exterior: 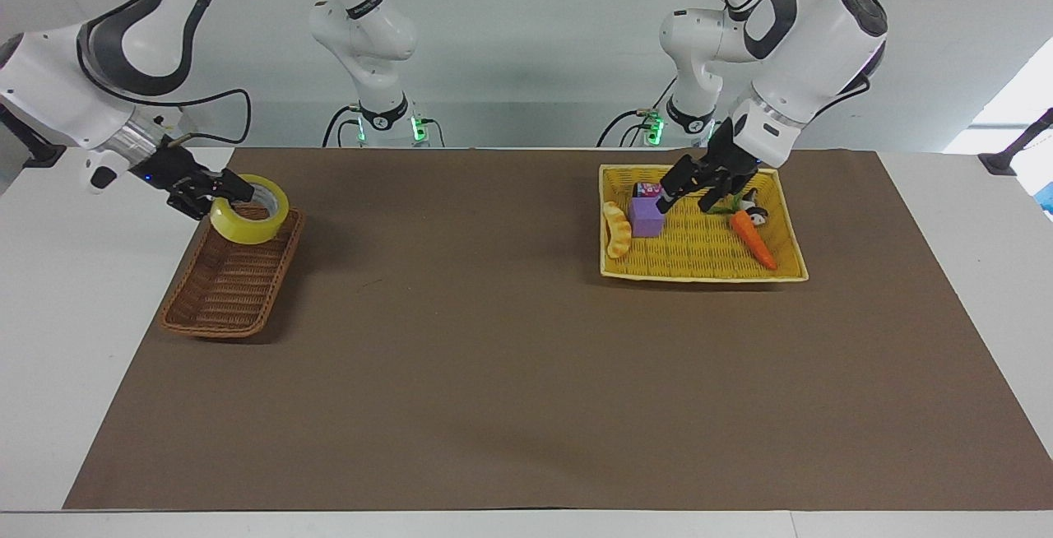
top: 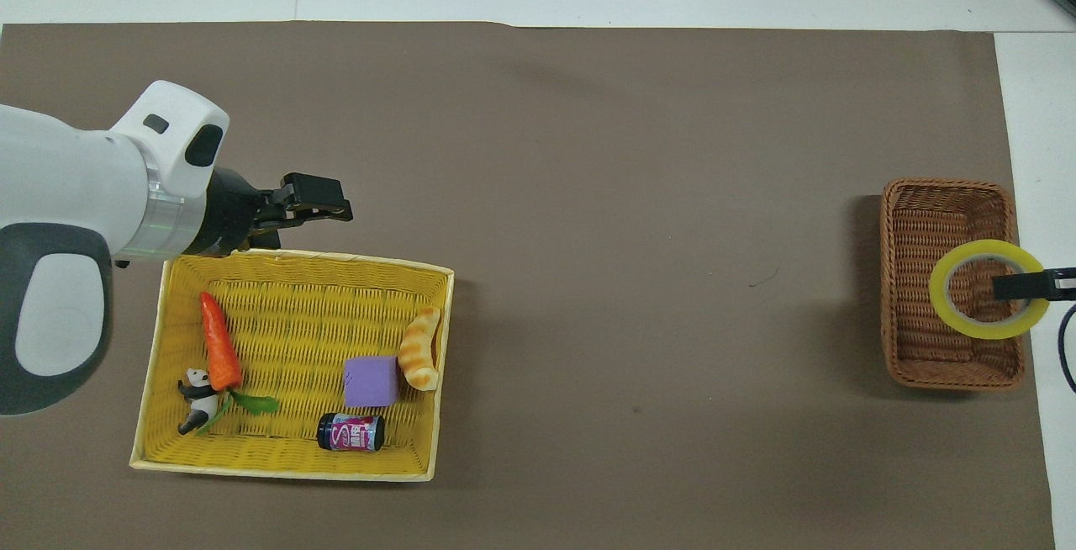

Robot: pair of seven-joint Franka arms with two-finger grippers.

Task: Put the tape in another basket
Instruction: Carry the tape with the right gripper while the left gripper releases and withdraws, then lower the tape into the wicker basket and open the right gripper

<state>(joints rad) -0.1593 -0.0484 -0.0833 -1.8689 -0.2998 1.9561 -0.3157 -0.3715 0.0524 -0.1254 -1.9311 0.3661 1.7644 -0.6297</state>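
Your tape (exterior: pixel 249 220) hangs over the brown basket (exterior: pixel 230 283), its rim pinched in the right gripper (exterior: pixel 236 195). Your left gripper (exterior: pixel 689 189), fingers spread and holding nothing, hovers over the yellow basket (exterior: pixel 699 273).

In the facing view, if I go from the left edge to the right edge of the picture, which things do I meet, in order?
right gripper → tape, held over the brown basket → bread piece → purple block → left gripper → carrot, all four in or above the yellow basket.
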